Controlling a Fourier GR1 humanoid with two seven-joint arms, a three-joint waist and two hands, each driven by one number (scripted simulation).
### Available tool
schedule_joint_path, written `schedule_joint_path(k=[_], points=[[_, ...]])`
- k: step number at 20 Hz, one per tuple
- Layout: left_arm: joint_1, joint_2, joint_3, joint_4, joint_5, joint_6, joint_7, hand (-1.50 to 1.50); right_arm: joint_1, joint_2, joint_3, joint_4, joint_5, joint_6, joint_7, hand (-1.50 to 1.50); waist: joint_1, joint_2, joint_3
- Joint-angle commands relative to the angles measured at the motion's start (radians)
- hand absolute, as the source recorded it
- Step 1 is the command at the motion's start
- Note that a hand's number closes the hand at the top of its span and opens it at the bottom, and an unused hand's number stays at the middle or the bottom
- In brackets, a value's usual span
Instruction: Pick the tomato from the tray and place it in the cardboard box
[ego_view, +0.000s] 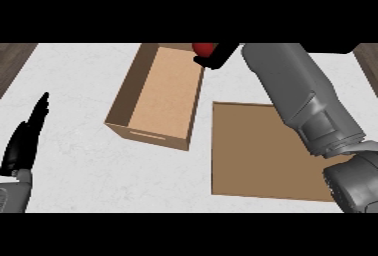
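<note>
Right hand (218, 56) curls round the tomato (201, 48), cardboard box (159, 95) just left of it; the fruit is likely light, smooth, bruisable. Cup its middle.

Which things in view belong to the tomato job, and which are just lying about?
In the job:
tomato, held in the right robot hand
cardboard box, open, tomato at its far rim
tray, right of the box

Not in the job:
left robot hand, resting open at the view's left edge
white counter
</note>
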Motion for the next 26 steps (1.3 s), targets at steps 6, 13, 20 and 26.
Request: schedule_joint_path(k=[6,13,20,26], points=[[-0.021,-0.002,-0.003,-0.029,-0.004,-0.015,0.025,0.0,-0.12,0.111,-0.04,0.098,-0.027,0.039,0.166,1.5,0.026,0.012,-0.001],[-0.026,-0.054,-0.061,-0.006,-0.045,0.0,-0.019,0.0,-0.11,0.147,0.008,0.17,-0.064,-0.089,0.203,1.5,0.087,0.018,-0.002],[-0.105,-0.04,-0.052,0.037,-0.041,-0.022,-0.024,0.0,-0.105,0.147,0.013,0.238,-0.08,-0.116,0.312,-1.5,0.12,0.032,-0.003],[-0.144,-0.066,-0.071,0.061,-0.059,-0.009,0.002,0.0,-0.084,0.147,-0.012,0.258,-0.113,-0.068,0.304,-1.5,0.126,0.037,-0.002]])
